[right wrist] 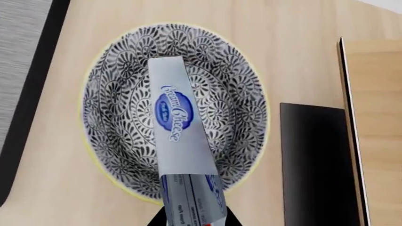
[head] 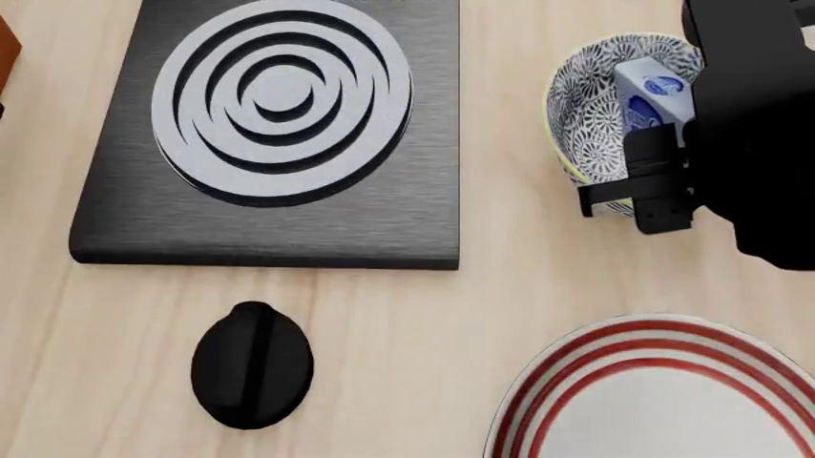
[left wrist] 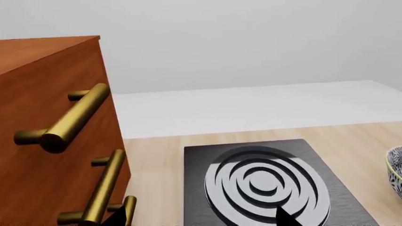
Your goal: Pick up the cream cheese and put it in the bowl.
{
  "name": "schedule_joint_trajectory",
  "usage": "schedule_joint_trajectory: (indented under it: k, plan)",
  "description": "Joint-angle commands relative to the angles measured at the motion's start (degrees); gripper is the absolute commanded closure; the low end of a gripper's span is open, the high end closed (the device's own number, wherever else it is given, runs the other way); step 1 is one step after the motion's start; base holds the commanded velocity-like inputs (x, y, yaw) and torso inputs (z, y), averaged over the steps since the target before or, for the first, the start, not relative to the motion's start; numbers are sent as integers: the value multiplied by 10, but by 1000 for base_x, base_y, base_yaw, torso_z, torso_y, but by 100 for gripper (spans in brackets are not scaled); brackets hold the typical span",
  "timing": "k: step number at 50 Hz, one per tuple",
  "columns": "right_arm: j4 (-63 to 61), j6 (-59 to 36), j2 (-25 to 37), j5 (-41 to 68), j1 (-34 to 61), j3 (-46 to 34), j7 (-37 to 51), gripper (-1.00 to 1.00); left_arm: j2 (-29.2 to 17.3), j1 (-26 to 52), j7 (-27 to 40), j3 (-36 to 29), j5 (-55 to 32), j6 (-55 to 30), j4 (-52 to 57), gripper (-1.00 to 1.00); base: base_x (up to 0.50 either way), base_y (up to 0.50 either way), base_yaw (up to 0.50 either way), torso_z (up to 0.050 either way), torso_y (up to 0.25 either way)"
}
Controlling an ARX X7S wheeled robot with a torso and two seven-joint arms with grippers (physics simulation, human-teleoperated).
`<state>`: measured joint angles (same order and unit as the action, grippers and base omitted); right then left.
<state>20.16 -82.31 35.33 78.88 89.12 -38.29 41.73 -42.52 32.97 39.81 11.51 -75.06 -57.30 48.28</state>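
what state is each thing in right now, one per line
cream cheese: over the bowl, one end between the right gripper's fingers, tilted
bowl: upright on the table, nothing lying in it yet
right gripper: shut on the cream cheese
left gripper: only dark tips show, open or shut unclear
plate: flat on the table, bare
cabinet drawers: closed
stove burner: nothing on it
stove knob: flat on the table

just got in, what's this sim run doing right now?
The right arm holds the cream cheese over the patterned bowl. The box's near end sits at the right claw; whether it is let go cannot be told. In the head view the box tilts inside the bowl. The left arm is off by the wooden drawers and stove burner.
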Motion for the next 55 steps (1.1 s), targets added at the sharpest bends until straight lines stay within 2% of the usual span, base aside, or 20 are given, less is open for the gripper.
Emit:
schedule_joint_trajectory:
  k: [1,35,36,55]
  plan:
    - [6,6,1,-18,11,-9,-4,100,-1,-7,-5,0,5,5,1,-100,0,0,0,0,0]
    - [1,3,7,-1,17,-23,7,100,-7,0,9,-4,-11,9,5,-100,0,0,0,0,0]
    - [0,3,7,0,19,-24,7,-100,-8,0,9,-3,-12,10,5,-100,0,0,0,0,0]
    - [1,8,10,4,24,-31,7,-100,-5,-12,-4,-10,9,18,0,-100,0,0,0,0,0]
